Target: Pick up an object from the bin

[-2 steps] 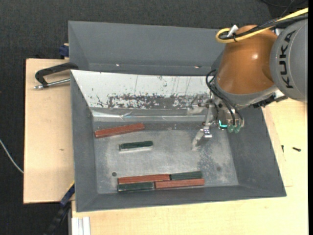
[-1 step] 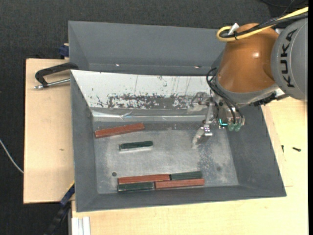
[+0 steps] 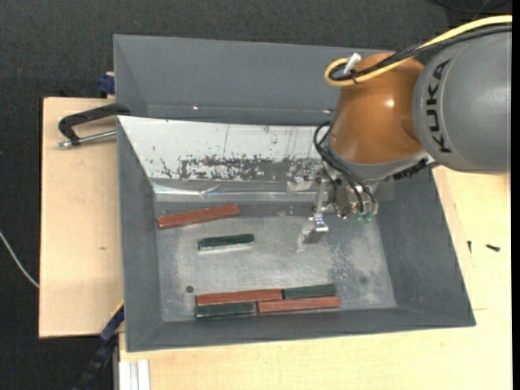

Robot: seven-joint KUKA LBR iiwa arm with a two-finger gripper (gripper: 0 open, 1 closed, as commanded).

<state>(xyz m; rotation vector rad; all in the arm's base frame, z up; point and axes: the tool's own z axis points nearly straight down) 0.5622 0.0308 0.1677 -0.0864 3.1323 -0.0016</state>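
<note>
A robotics lab: KUKA arm (image 3: 467,104) over a grey metal bin (image 3: 244,80).

free: bin floor (image 3: 357,266) centre-right | obstacles: red bar (image 3: 199,216), green bar (image 3: 226,242) left; stacked bars (image 3: 266,301) front

grey bin (image 3: 138,258); red-brown bar (image 3: 199,215); dark green bar (image 3: 226,242); orange wrist cover (image 3: 374,120).

Dark speckled carpet floor (image 3: 244,6) lies behind and left of the grey metal bin (image 3: 244,63). A thin pale cable (image 3: 18,260) curves across it, left of the bin. Bright light glares off the bin's far wall.
</note>
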